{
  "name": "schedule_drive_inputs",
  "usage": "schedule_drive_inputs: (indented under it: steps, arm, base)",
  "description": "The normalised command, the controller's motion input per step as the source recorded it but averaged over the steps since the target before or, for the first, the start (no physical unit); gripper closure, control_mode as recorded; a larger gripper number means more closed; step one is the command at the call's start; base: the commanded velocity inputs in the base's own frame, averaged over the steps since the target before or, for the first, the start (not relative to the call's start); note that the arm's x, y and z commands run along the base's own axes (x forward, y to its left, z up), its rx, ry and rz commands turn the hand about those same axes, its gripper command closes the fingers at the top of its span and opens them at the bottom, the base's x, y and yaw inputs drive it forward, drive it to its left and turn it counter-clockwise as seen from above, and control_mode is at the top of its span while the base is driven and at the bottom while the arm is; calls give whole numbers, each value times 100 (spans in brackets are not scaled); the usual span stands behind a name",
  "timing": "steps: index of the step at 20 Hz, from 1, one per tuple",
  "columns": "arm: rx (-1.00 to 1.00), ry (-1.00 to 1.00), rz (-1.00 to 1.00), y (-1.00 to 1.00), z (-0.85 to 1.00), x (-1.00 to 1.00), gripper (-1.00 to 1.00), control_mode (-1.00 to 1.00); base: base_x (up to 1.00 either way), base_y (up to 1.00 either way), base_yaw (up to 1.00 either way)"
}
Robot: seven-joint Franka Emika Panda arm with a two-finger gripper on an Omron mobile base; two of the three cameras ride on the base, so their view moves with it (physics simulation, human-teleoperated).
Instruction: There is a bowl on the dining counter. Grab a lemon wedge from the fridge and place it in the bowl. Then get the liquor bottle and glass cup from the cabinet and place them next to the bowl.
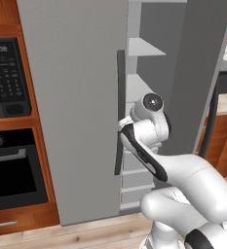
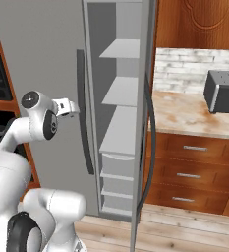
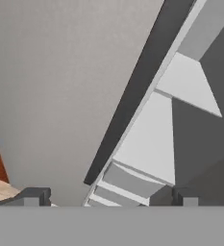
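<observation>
The grey fridge (image 1: 71, 112) stands before me with its right door (image 1: 198, 73) swung open. Inside I make out white shelves (image 2: 121, 88) and drawers (image 2: 117, 172). My gripper (image 2: 75, 109) hovers at mid height just left of the closed left door's dark vertical handle (image 2: 84, 123), close to it and pointing toward the opening. In the hand view the gripper (image 3: 108, 197) is open, its two fingertips (image 3: 34, 196) wide apart with nothing between them. The handle (image 3: 132, 91) runs diagonally past them, with a shelf (image 3: 152, 139) beyond.
A black microwave (image 1: 8, 78) and an oven (image 1: 12, 170) sit in the wooden cabinetry left of the fridge. To the right is a stone counter (image 2: 194, 113) with a dark appliance (image 2: 223, 91) over wooden drawers (image 2: 194, 167). The open door's edge (image 2: 148, 123) juts toward me.
</observation>
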Motion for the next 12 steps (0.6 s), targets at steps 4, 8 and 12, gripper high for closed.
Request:
schedule_drive_inputs:
  steps: [4, 8, 12]
  arm:
    - [16, -1, -11, 5, 27, 16, -100, -100]
    - [18, 0, -1, -3, 18, 28, -100, -100]
    - [16, 0, 0, -9, 5, 45, -100, -100]
  base:
    - [0, 0, 0]
    - [0, 0, 0]
    - [0, 0, 0]
